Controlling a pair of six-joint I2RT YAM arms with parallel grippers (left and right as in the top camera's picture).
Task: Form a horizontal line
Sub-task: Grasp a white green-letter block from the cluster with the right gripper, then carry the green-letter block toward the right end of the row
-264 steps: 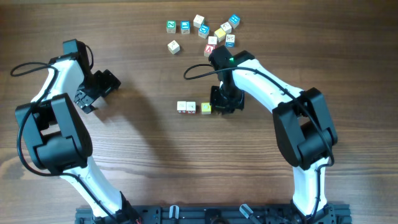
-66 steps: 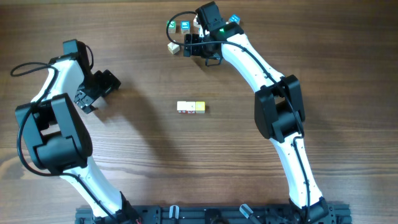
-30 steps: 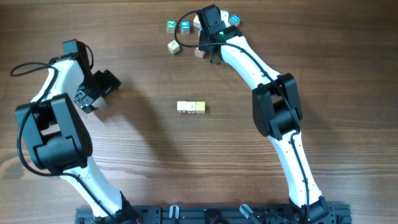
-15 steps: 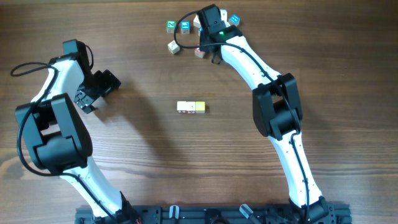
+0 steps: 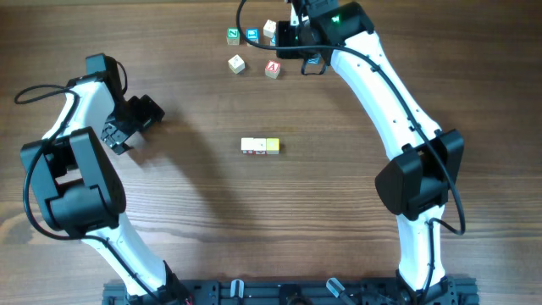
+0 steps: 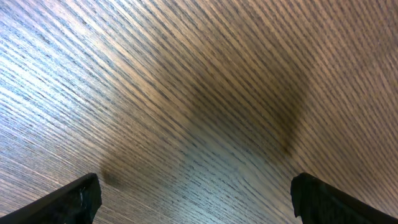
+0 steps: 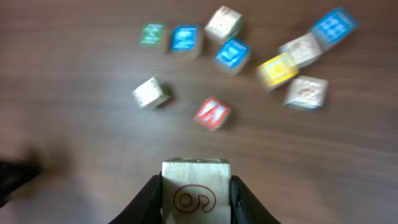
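Right pincer (image 7: 196, 202) clenched on small cream wooden cube with red mark (image 7: 195, 180), seated on opposite flat faces; we judge it light, rigid, smooth, apt to twist. Left pincer (image 6: 198, 202) released. Three-cube wooden row (image 5: 260, 146), two cream, one yellow, lies on the bench (image 5: 212, 220), well apart.

Your left gripper (image 6: 198, 202) hangs over the wooden table (image 6: 93, 74) with its jaws spread wide. You see its dark fingertips (image 6: 78, 199) only at the two lower corners of the view. Slanted wood grain runs between them. A soft dark shadow (image 6: 249, 106) lies ahead of the gripper.
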